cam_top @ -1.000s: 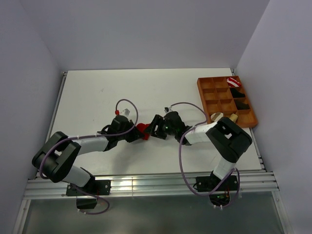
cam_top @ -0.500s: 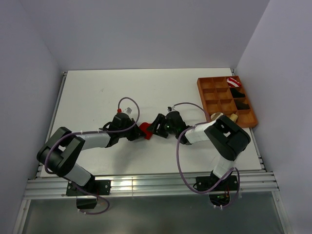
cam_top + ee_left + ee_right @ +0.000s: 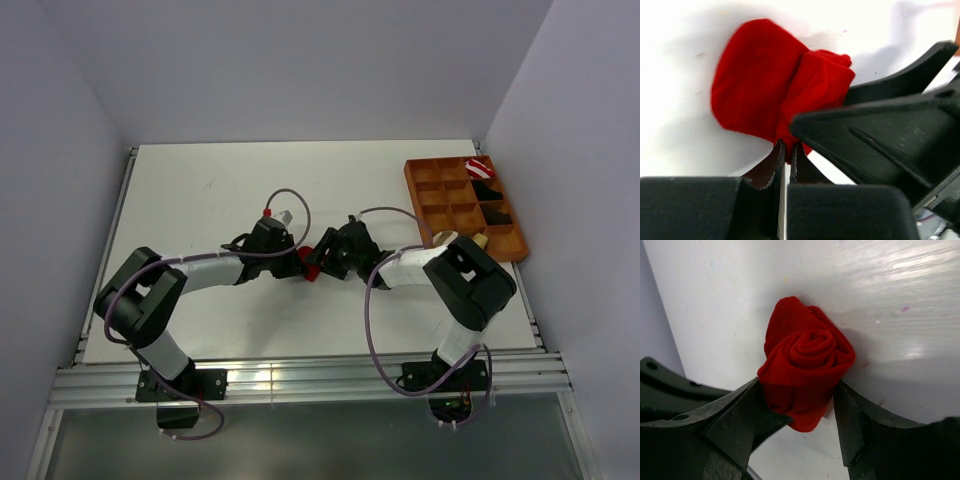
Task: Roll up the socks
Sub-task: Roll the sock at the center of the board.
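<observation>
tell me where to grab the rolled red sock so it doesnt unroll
Grip the red sock across the thick rolled part, one claw finger on each curved flank, coming from the spiral end as the right claw sits now. Squeezing there likely presses the coils together; the flat loose flap would probably just unwind.

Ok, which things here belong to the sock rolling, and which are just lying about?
In the job: red sock, right gripper open around its roll, left gripper at its edge.
Lying about: orange tray, holding a red-and-white striped bundle and black bundles.
</observation>
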{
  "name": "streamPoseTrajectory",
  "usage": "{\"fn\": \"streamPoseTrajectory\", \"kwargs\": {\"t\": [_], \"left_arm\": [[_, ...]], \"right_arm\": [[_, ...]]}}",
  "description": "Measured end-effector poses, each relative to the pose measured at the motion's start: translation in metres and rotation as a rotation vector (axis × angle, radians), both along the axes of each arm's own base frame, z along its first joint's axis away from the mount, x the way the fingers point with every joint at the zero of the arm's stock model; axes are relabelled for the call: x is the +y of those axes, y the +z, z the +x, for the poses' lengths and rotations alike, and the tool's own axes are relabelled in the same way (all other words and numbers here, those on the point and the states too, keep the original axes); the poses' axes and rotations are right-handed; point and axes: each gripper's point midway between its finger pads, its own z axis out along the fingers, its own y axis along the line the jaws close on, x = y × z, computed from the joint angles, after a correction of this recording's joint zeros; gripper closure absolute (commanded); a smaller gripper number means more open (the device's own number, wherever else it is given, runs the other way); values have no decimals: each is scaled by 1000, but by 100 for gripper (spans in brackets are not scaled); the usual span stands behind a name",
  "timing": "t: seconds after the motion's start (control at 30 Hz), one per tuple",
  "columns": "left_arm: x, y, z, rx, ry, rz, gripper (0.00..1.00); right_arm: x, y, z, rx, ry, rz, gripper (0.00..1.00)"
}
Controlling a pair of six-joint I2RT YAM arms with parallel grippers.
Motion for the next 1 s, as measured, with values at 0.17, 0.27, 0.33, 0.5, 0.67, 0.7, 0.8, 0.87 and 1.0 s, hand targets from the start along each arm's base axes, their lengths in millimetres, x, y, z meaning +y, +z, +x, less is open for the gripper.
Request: {"fn": "streamPoseTrajectory", "kwargs": {"t": [0.17, 0.27, 0.33, 0.5, 0.67, 0.7, 0.8, 0.87, 1.0], "left_arm": [[-21, 0, -1, -52, -70, 67, 99], [-32, 0, -3, -81, -99, 106, 99], [-36, 0, -3, -93, -107, 127, 99], [-43, 0, -1, -107, -126, 169, 99], [-46, 0, -2, -113, -137, 177, 99], [-45, 0, -2, -114, -135, 178, 99], [-41, 1, 0, -133, -110, 196, 98], [-35, 2, -1, -149, -80, 209, 89], [-23, 3, -11, -173, -37, 245, 65]], "right_arm": [[-13, -1, 5, 37, -71, -44, 35], [-22, -3, 7, 59, -114, -62, 38], [-28, -4, 9, 76, -145, -70, 40], [-41, -11, 10, 108, -191, -97, 70], [-45, -17, 10, 137, -182, -112, 100], [-44, -16, 11, 141, -171, -114, 100], [-36, -16, 14, 153, -117, -122, 100], [-28, -16, 14, 160, -73, -124, 100], [-16, -16, 5, 171, -7, -133, 100]]}}
